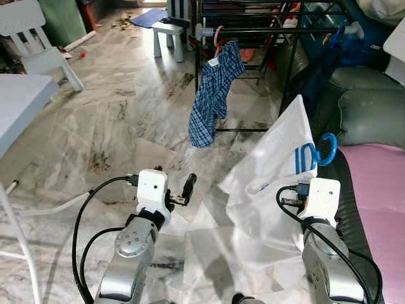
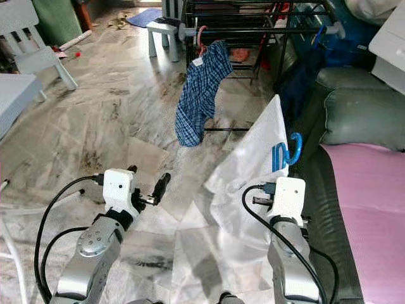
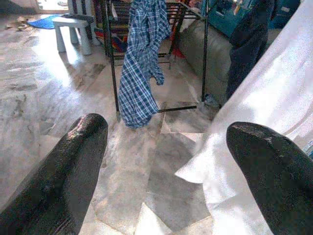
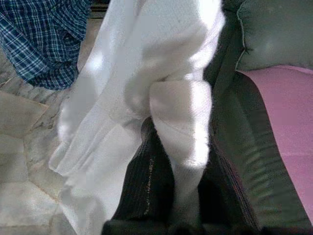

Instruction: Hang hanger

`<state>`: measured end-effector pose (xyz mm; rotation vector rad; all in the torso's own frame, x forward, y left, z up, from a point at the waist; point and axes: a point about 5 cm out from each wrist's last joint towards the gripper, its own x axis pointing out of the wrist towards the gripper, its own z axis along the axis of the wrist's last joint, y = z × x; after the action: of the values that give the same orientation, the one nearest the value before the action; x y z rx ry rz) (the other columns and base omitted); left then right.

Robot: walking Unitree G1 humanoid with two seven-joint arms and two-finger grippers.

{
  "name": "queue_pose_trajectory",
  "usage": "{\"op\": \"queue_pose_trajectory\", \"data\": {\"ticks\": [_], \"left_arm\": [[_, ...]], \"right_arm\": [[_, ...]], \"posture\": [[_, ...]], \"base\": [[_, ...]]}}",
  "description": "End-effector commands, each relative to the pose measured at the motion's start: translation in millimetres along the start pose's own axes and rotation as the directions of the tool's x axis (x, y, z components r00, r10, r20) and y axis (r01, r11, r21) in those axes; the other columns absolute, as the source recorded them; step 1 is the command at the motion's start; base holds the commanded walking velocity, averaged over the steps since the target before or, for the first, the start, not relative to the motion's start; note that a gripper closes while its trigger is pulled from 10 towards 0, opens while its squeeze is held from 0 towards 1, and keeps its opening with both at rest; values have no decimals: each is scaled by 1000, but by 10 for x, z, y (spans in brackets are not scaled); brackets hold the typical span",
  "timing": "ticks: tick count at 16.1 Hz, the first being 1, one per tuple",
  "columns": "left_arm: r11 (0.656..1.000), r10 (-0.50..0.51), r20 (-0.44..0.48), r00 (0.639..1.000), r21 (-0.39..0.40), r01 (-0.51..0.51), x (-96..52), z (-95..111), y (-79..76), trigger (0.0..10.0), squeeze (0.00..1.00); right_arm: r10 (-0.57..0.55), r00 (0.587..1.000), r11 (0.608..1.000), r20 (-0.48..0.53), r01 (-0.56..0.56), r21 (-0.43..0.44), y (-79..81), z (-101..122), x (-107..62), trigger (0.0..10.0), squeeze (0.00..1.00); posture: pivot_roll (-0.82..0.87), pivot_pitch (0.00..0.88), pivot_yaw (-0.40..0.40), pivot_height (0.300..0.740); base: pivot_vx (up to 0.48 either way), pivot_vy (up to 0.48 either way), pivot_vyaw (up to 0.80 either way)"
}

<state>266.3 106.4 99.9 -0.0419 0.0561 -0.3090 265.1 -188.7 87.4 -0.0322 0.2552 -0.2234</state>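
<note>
A white shirt [image 1: 278, 171] hangs on a blue hanger whose hook [image 1: 327, 149] sticks up beside the sofa. My right gripper [image 4: 183, 161] is shut on a fold of that shirt; in the eye views the cloth hides its fingers, and its wrist [image 1: 319, 196] shows just below the hook. My left gripper [image 1: 180, 190] is open and empty, held low over the floor to the shirt's left. Ahead stands a black drying rack [image 1: 266, 28], with a blue plaid shirt [image 1: 215, 95] hanging from its rail on a pink hanger.
A grey-green sofa [image 1: 367, 114] with a pink cover [image 1: 380, 190] lies close on the right. A white table [image 1: 19, 95] stands at the left, with a white chair [image 1: 38, 50] and a small stool [image 1: 168, 31] further back. Marble floor [image 1: 114, 126] stretches between.
</note>
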Motion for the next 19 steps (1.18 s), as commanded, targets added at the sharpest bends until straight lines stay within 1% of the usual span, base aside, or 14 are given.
{"op": "queue_pose_trajectory", "data": {"ticks": [1, 5, 13, 18, 19], "left_arm": [[1000, 5, -4, 1000, -1, -5, -17, 5, 0, 10000, 0], [1000, 2, -5, 1000, -11, -2, -21, 1, -11, 10000, 0], [1000, -20, -6, 1000, -17, 20, 0, 1, -29, 10000, 0], [1000, -22, -5, 1000, -10, 22, -4, 8, -14, 10000, 0], [1000, -23, -5, 1000, -9, 23, -5, 9, -13, 10000, 0]], "right_arm": [[7, 999, 1000, 45, -8, 6, 17, 105, 3, 10000, 0], [1, 999, 1000, 52, -2, 14, 3, 129, 18, 10000, 0], [-7, 999, 1000, 42, 6, 13, -1, 88, -9, 10000, 0], [-1, 999, 1000, 47, 0, 15, 29, 98, 6, 10000, 0], [0, 999, 1000, 47, -1, 15, 31, 99, 6, 10000, 0]], "posture": [[-59, 122, 48, 740], [-63, 121, 51, 740], [-73, 121, 60, 740], [-67, 119, 63, 740], [-67, 120, 64, 740]], "base": [[0, 0, 0], [0, 0, 0], [0, 323, -800], [0, 395, -479], [0, 409, 0]]}}
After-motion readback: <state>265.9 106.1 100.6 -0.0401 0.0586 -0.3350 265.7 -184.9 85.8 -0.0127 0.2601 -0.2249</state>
